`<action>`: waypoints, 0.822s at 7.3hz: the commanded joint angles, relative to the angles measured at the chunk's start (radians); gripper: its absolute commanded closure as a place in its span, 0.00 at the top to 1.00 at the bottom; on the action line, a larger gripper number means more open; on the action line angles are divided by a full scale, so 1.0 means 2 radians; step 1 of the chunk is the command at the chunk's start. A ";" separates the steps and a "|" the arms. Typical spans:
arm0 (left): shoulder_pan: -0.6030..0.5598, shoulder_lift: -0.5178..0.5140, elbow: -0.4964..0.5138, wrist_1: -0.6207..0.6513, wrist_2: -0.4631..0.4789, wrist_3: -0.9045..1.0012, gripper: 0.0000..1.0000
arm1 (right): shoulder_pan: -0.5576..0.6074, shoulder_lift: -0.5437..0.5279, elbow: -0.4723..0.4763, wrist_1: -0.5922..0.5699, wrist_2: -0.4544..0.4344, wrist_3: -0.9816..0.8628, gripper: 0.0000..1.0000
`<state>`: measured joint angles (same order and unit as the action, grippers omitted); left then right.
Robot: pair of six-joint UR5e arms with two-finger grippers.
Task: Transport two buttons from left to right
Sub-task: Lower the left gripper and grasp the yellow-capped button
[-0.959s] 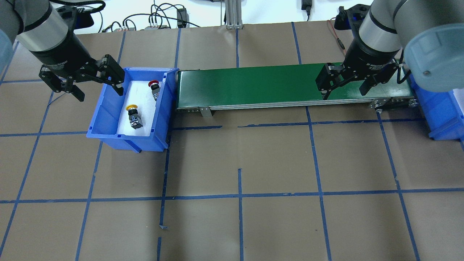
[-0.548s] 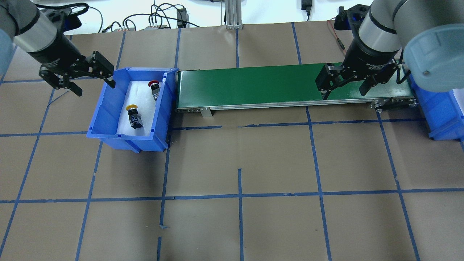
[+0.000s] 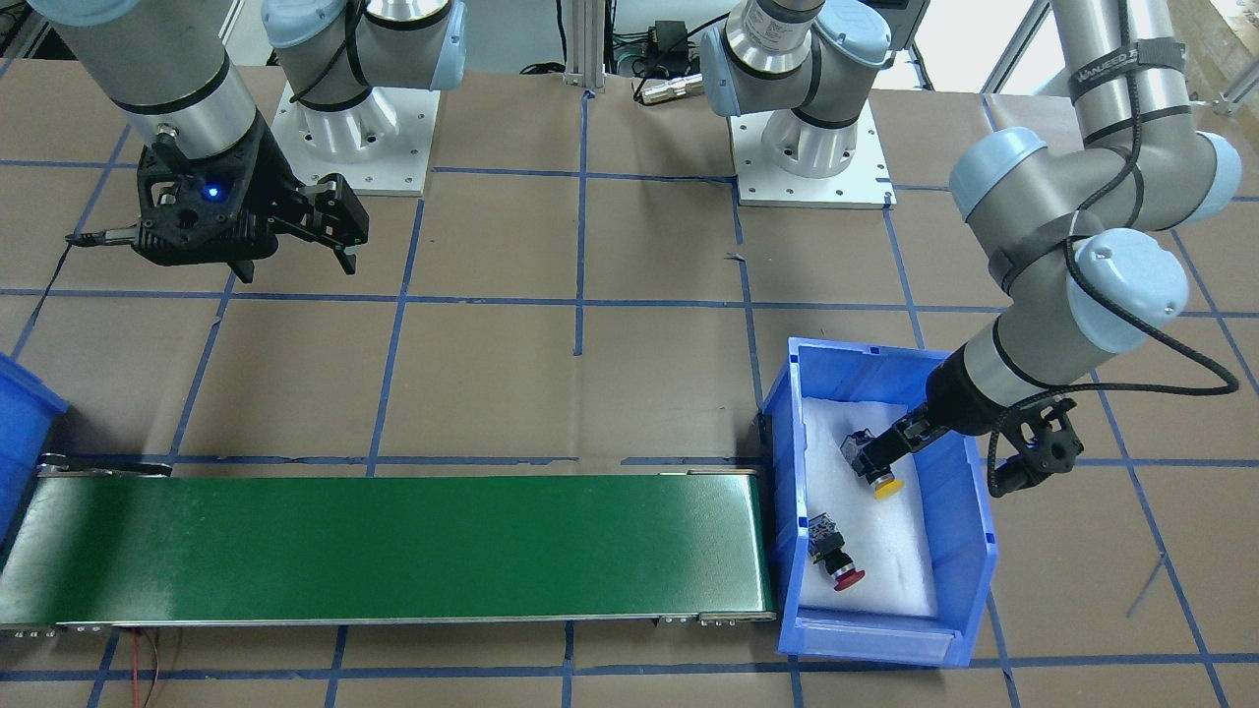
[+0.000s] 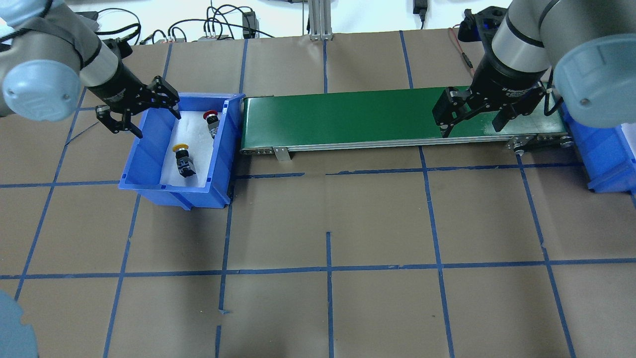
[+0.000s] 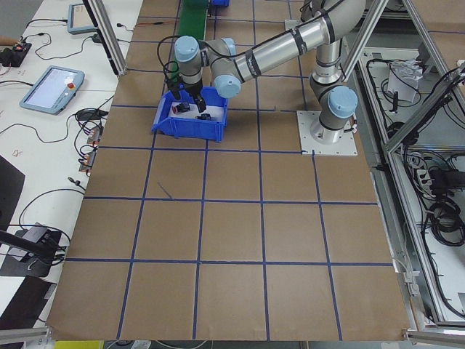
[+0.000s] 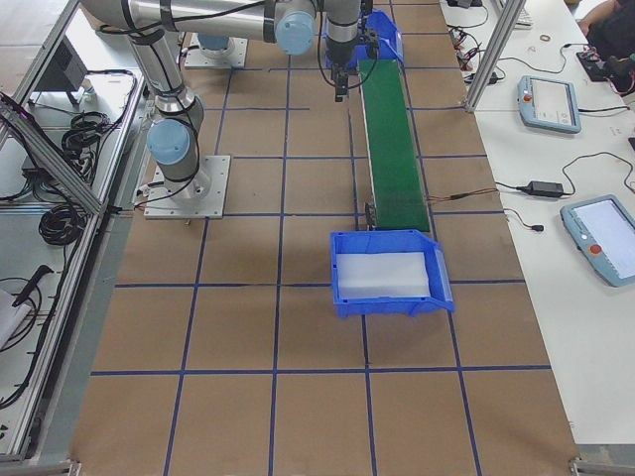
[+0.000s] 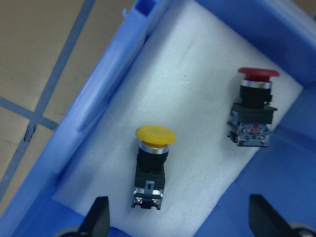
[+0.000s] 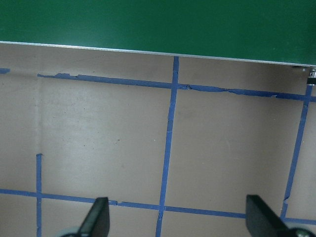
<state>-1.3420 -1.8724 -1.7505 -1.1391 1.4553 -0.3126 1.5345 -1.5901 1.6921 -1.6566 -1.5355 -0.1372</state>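
The yellow button [image 4: 181, 158] and the red button [image 4: 212, 121] lie on white foam in the blue bin [image 4: 174, 189] at the left. My left gripper [image 4: 158, 125] is open and empty. It hangs over the foam in the bin, near the yellow button. In the left wrist view the yellow button [image 7: 152, 165] lies just ahead of the open left gripper [image 7: 180, 222], with the red button [image 7: 254, 111] further off to the right. My right gripper [image 4: 471, 129] is open and empty over the table just in front of the conveyor.
A green conveyor belt [image 4: 348, 119] runs from the left bin to a second blue bin [image 4: 608, 154] at the right. That bin [image 6: 387, 273] holds only white foam. Blue tape lines cross the brown table. Cables lie along the far edge.
My left arm has swung down and to the right, to over the foam in the bin, with the gripper still open. The right arm and the buttons have not moved.
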 commanded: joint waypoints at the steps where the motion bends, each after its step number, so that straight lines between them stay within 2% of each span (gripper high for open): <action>1: -0.016 -0.005 -0.034 0.000 0.017 -0.025 1.00 | 0.000 -0.001 0.004 -0.002 0.000 0.000 0.96; 2: -0.030 -0.005 -0.040 0.013 0.019 -0.049 1.00 | 0.000 -0.001 0.004 -0.002 0.000 0.000 0.96; 3: -0.029 -0.011 -0.028 0.023 0.057 -0.028 0.99 | 0.000 0.000 0.004 -0.002 0.000 0.000 0.96; 4: -0.029 -0.025 -0.012 0.028 0.074 0.000 0.99 | 0.000 -0.001 0.004 -0.002 0.000 0.000 0.96; 6: -0.029 -0.041 -0.008 0.032 0.070 -0.004 0.99 | 0.000 -0.001 0.004 -0.002 0.000 0.000 0.96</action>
<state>-1.3984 -1.9356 -1.7723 -1.0803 1.5945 -0.3216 1.5347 -1.5921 1.6996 -1.6598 -1.5355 -0.1365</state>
